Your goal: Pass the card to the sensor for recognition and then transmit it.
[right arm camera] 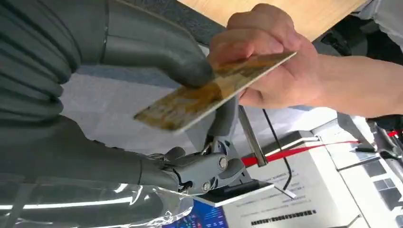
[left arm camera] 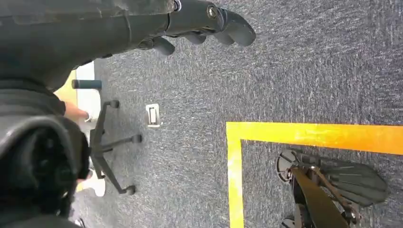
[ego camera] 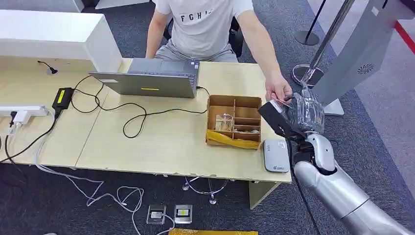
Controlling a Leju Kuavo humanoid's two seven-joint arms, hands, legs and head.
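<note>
Grey carpet (ego camera: 58, 205) runs under a pale wooden bench (ego camera: 161, 142), with white cables trailing on the floor in front of it. On the bench sit a grey laptop (ego camera: 151, 81) with a black cable looping away from it, a black power brick (ego camera: 62, 97) and a white power strip (ego camera: 22, 111) toward the left, and a brown compartment box (ego camera: 234, 121) with a yellow strip along its near wall. Just beside that box, at the bench's near right corner, lies the small grey sensor (ego camera: 276, 155).

Across the bench sits a person in a grey T-shirt (ego camera: 203, 24), reaching one arm out over the right end. The person's hand (ego camera: 278, 89) meets the robot's right hand (ego camera: 298, 115), which is raised above the bench edge beyond the sensor. From the right wrist view, the card (right arm camera: 214, 90), worn and yellowish, is pinched by the right hand's thick thumb (right arm camera: 157, 50), while the person's fingers (right arm camera: 261, 33) grip its other end; both hold it at once, tilted in the air.

The robot's left hand (left arm camera: 199, 23) hangs over the carpet beside a yellow floor line (left arm camera: 309, 135), its dark fingers loosely curled with nothing in them.
</note>
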